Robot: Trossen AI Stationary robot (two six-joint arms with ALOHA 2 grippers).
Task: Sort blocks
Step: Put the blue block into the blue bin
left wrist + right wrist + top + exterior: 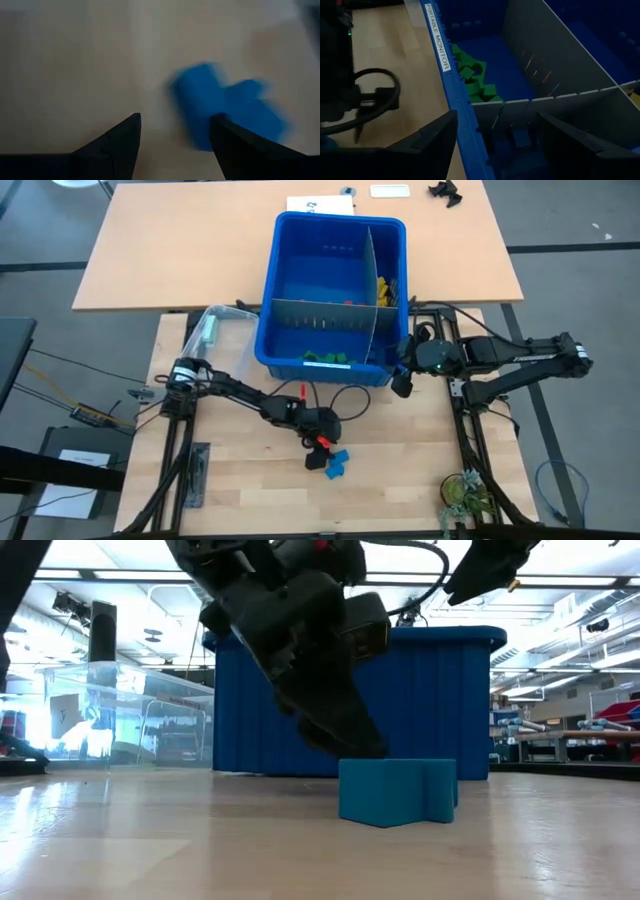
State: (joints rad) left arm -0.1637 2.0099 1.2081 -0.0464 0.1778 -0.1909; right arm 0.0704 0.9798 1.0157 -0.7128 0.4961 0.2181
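Two blue blocks lie together on the bare wooden table, just in front of the big blue bin, touching or nearly so. In the low view they read as one teal lump, so where one ends and the other starts is hard to call. More blocks are already in the bin: green blocks in the near compartment, yellow blocks in the far right one, something red only barely visible at the divider.

Left gripper is right down at the blue pair, fingers apart and empty. From its wrist camera one finger sits against the near block's edge, the other is out over bare wood, so the block is off to one side, not between them. Right gripper hangs over the bin's near right corner, fingers spread, holding nothing.

Risks: closing from here likely pinches one corner or shoves the block sideways because it's off-centre. The two blocks are so close that the fingers could grab or drag both. A cable loop hangs in the air between arm and bin and could snag on the carry.

Hard to see: the left wrist view is blurred, block studs and orientation unreadable. The clear tub beside the bin shows contents I can't identify. Bin's far compartments are dark in the right wrist view.
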